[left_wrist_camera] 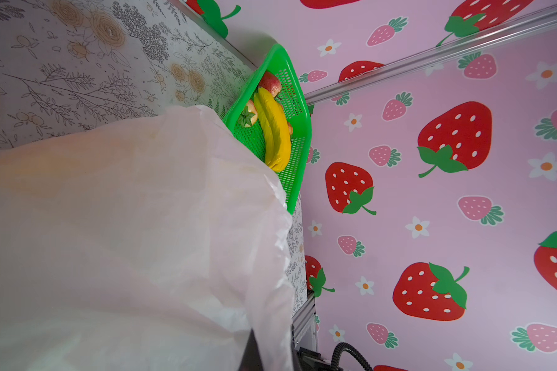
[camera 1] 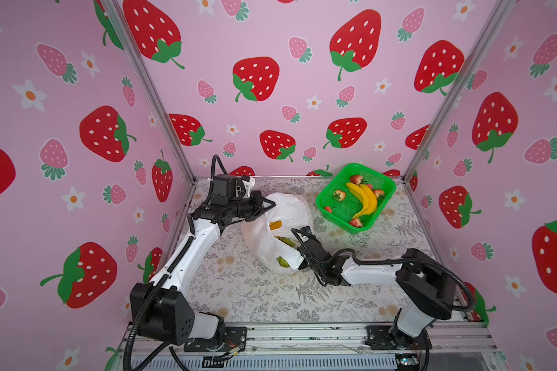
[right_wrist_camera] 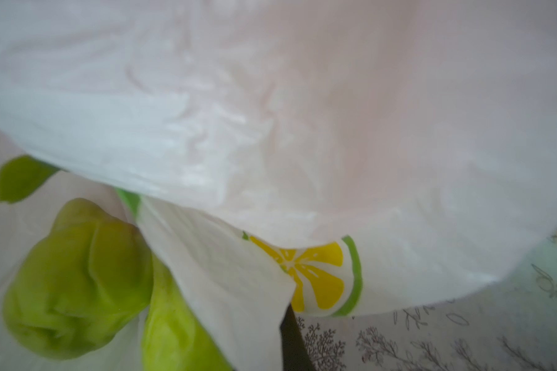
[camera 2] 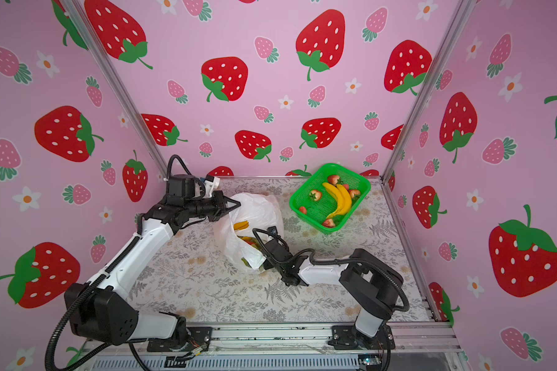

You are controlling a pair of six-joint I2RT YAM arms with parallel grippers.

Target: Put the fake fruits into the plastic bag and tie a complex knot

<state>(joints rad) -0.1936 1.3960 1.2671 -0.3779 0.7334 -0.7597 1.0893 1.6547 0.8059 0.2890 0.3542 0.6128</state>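
Observation:
The plastic bag (camera 1: 288, 213) (camera 2: 258, 212) stands open mid-table, white with lemon-slice prints. Inside it lie an orange piece (camera 1: 275, 225) and green fruits (camera 1: 283, 261) (right_wrist_camera: 78, 279). My left gripper (camera 1: 271, 204) (camera 2: 238, 204) is shut on the bag's far rim and holds it up; the film (left_wrist_camera: 126, 225) covers the lower left of the left wrist view. My right gripper (camera 1: 300, 261) (camera 2: 265, 262) is shut on the bag's near edge, low by the table, and one dark finger (right_wrist_camera: 291, 340) shows under the film. Yellow bananas (camera 1: 365, 199) (left_wrist_camera: 275, 131) and red strawberries (camera 1: 339, 195) are in the basket. No knot is in view.
A green mesh basket (camera 1: 333, 182) (camera 2: 306, 184) (left_wrist_camera: 298, 106) sits at the back right corner, close to the bag. Pink strawberry-print walls with metal posts close in the back and both sides. A floral-patterned table (camera 1: 254, 295) lies in front of the bag.

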